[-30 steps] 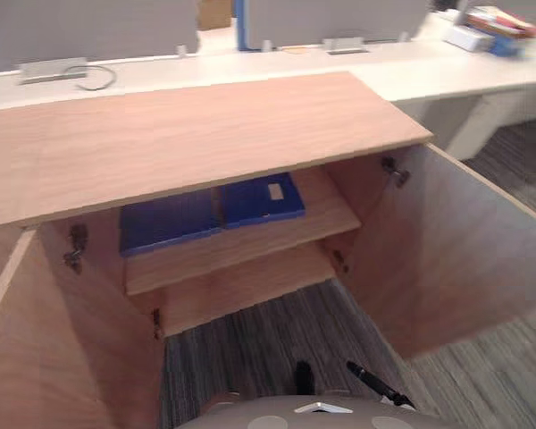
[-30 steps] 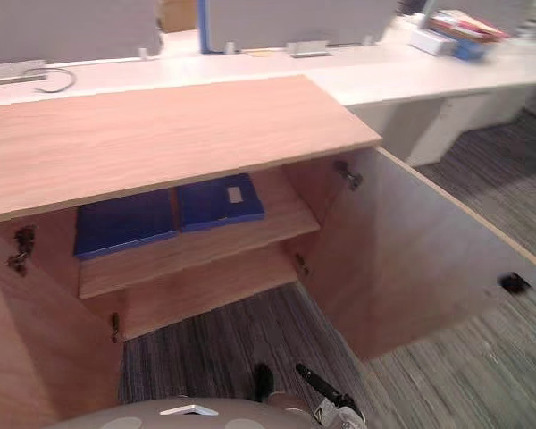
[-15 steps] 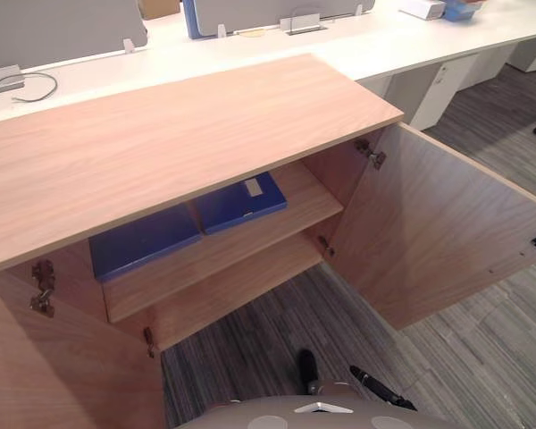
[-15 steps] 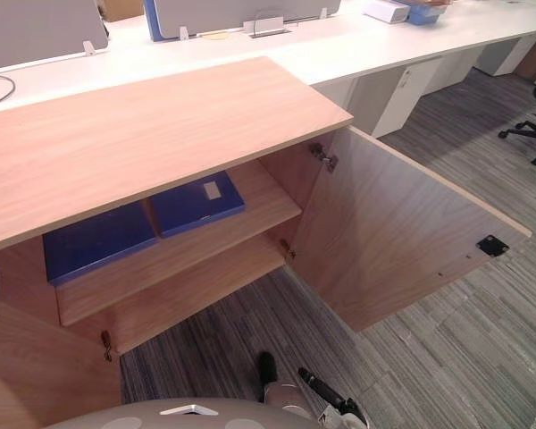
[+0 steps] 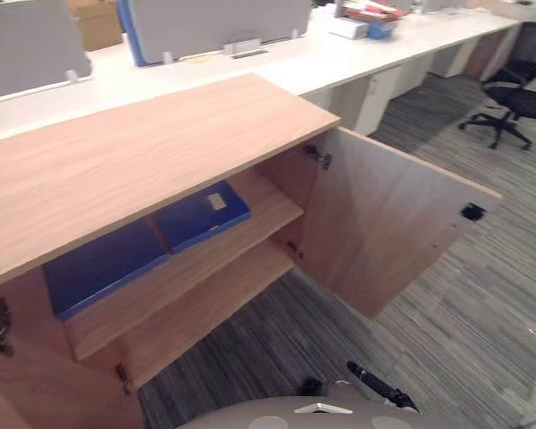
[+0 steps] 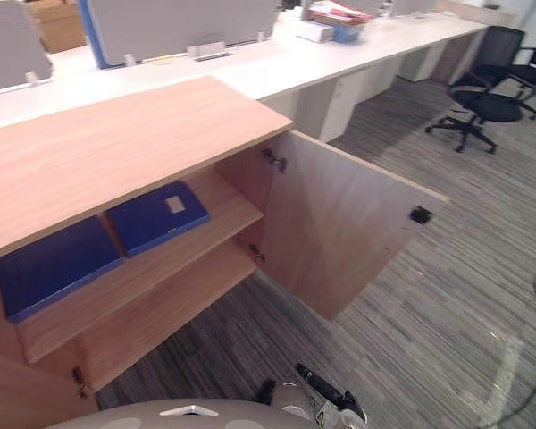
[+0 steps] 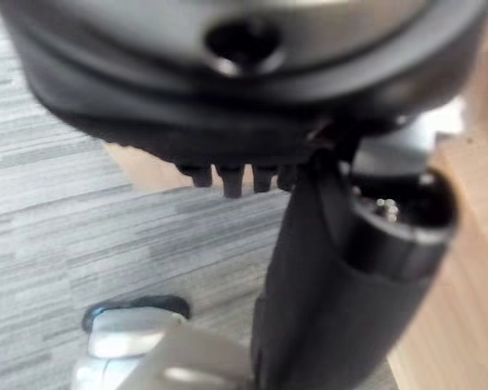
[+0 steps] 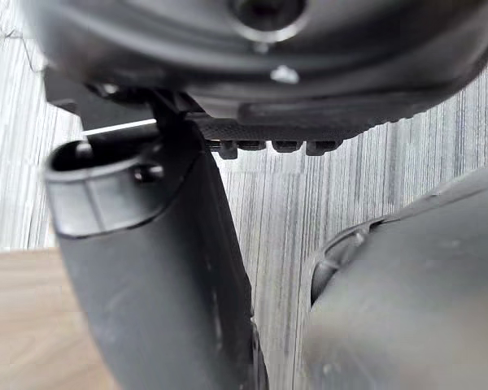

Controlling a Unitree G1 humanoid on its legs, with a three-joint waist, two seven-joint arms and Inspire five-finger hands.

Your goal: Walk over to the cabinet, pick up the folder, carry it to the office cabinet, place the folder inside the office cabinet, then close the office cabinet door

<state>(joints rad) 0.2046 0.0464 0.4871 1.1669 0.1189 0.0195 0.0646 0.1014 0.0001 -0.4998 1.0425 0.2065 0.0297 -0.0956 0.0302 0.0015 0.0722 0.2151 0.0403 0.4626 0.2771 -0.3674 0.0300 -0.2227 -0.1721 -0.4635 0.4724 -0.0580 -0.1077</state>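
Note:
The wooden cabinet [image 5: 134, 152] stands before me with both doors swung open. On its upper shelf lie two flat blue folders: one with a white label [image 5: 199, 214] and a plain one [image 5: 103, 262] to its left. The lower shelf [image 5: 205, 308] is bare. My left hand [image 7: 325, 268] hangs over the grey carpet beside a wooden panel, its fingers [image 7: 232, 180] relaxed and holding nothing. My right hand [image 8: 163, 268] hangs the same way over the carpet, fingers [image 8: 272, 146] straight and empty. Both hands are well away from the folders.
The right door [image 5: 393, 223] juts out over the striped carpet [image 5: 464, 322]; the left door [image 5: 36, 393] stands at the lower left. Behind the cabinet runs a long white desk [image 5: 277, 67] with grey partitions [image 5: 214, 22]. A black office chair [image 5: 509, 94] stands at the far right.
The whole picture has swung, so the camera has turned to the right; the chair and more carpet have come into sight. The folders and doors have not moved.

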